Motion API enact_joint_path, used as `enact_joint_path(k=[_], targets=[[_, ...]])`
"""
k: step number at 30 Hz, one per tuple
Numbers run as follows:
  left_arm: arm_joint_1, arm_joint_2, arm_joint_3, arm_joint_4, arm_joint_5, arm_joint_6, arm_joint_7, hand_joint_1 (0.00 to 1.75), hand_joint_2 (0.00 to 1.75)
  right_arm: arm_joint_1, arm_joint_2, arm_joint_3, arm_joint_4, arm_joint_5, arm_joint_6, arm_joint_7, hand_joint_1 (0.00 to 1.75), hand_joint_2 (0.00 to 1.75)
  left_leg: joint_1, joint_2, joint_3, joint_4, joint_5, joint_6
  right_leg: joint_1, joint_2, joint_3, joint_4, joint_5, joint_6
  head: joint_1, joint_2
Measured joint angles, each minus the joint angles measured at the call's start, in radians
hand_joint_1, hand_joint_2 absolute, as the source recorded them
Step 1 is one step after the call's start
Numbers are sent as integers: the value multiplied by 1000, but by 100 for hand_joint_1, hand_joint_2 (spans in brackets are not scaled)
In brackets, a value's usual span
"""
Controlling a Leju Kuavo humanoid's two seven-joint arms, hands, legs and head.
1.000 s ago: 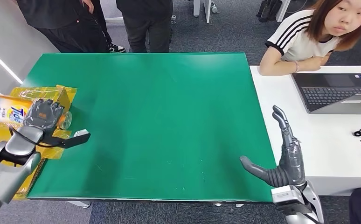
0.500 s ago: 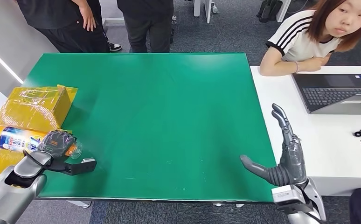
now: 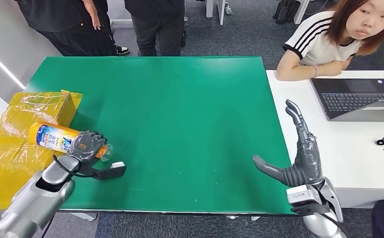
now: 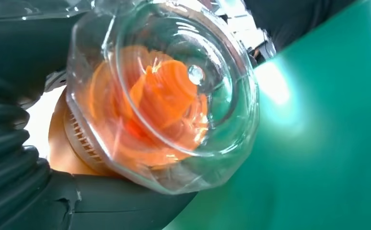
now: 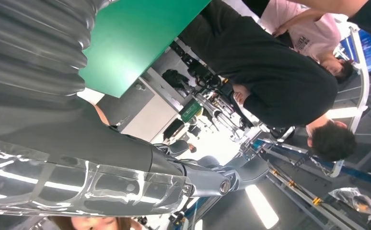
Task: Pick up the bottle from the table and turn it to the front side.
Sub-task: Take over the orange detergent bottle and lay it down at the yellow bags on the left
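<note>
My left hand [image 3: 87, 144] grips the cleaner bottle [image 3: 56, 138] on its side above the desk's [image 3: 180, 114] left edge; my right hand [image 3: 299, 163] hangs spread, empty. Next, I'd lay the bottle down on the desk and let go.

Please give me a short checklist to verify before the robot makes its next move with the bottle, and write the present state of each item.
1. Left hand grips the bottle near its cap end: ok.
2. Bottle is lifted off the green table: cannot tell; it lies tilted over the table's left edge, beside the yellow box.
3. Label faces the front: cannot tell; part of the blue label shows in the head view.
4. Clear cap is on; the left wrist view shows it over an orange nozzle: ok.
5. Right hand holds nothing, fingers apart, at the table's right edge: ok.
6. Table surface ahead of the bottle is free: ok.
</note>
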Motion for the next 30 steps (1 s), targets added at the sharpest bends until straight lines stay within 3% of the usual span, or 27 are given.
enact_joint_path(k=[1,4,5,24,27,30], targets=[[-7,-9,-3,7,12,17,-3,145,175,-2,0,4,3,0,-1,0,0,175,0,0,0,0,0,0,0,0,0,0,0,0,0,0],[-12,-20,-5,14,56,62,-23,21,175,-4,0,16,12,1,-8,2,0,175,0,0,0,0,0,0,0,0,0,0,0,0,0,0],[-12,-21,-5,14,69,74,-33,2,175,-4,0,19,15,1,-11,3,0,175,0,0,0,0,0,0,0,0,0,0,0,0,0,0],[9,-48,-19,9,105,105,-28,0,175,11,0,28,44,-6,-9,6,0,175,0,0,0,0,0,0,0,0,0,0,-1,0,0,0],[31,-57,-17,-14,177,127,-52,0,175,12,0,29,45,-8,-8,7,0,175,0,0,0,0,0,0,0,0,0,0,-1,0,0,0],[65,-88,1,-59,350,195,-116,0,175,22,0,29,43,-10,-10,17,0,175,0,-1,0,0,0,0,0,-1,0,0,-1,0,0,0]])
